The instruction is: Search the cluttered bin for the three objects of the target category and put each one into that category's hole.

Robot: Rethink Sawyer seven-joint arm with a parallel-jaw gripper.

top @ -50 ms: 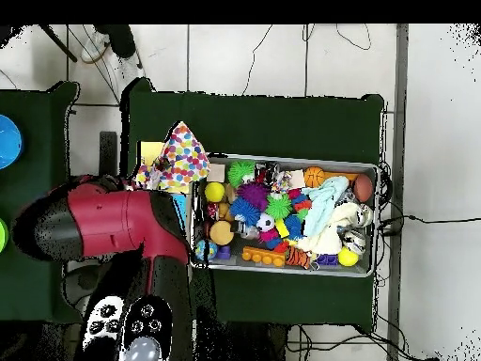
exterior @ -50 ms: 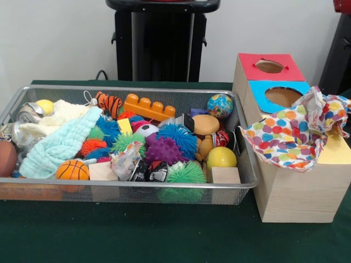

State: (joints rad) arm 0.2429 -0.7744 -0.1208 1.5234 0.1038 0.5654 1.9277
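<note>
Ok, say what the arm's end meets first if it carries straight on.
Its gripper doesn't show. The red arm points across the wooden box away from the mesh bin, seemingly above the box, so the way looks free, though height is unclear.

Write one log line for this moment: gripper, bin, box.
gripper: not in view | arm: above box, overhead view | bin: full of clutter | dotted cloth: draped over box | red hole, blue hole: uncovered

Bulky red arm [top @ -50 ms: 113, 221] with black joint sections; grey round buttons on black panel [top @ -50 ms: 131, 329].
</note>
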